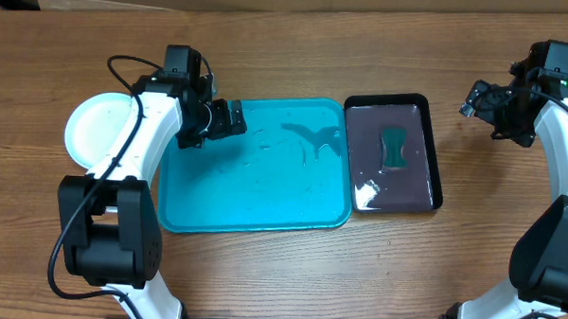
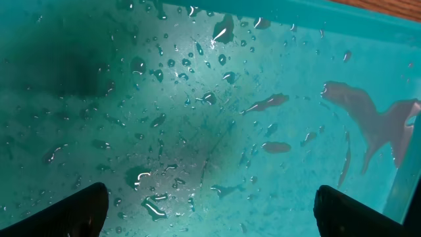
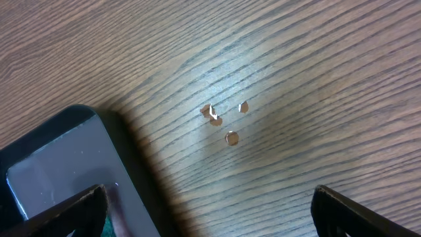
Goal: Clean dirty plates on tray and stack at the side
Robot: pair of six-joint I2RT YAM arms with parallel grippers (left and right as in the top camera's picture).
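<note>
Two grippers (image 2: 210,205) (image 3: 209,201), spread wide, empty

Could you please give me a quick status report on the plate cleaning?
Both open: left pincer over tray, right pincer over table. Tray wet, no plates on it; white plate beside it. Nothing in the way.

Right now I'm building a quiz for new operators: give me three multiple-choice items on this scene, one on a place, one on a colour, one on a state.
1. Where does the sponge lie? A black tray; B turquoise tray; C table.
2. The plate is: A red; B white; C black.
3. The left gripper is: A shut on the plate; B shut on the sponge; C open.
Answers: A, it sits inside that tray's rim; B, its face shows white; C, its fingers stand wide apart.
</note>
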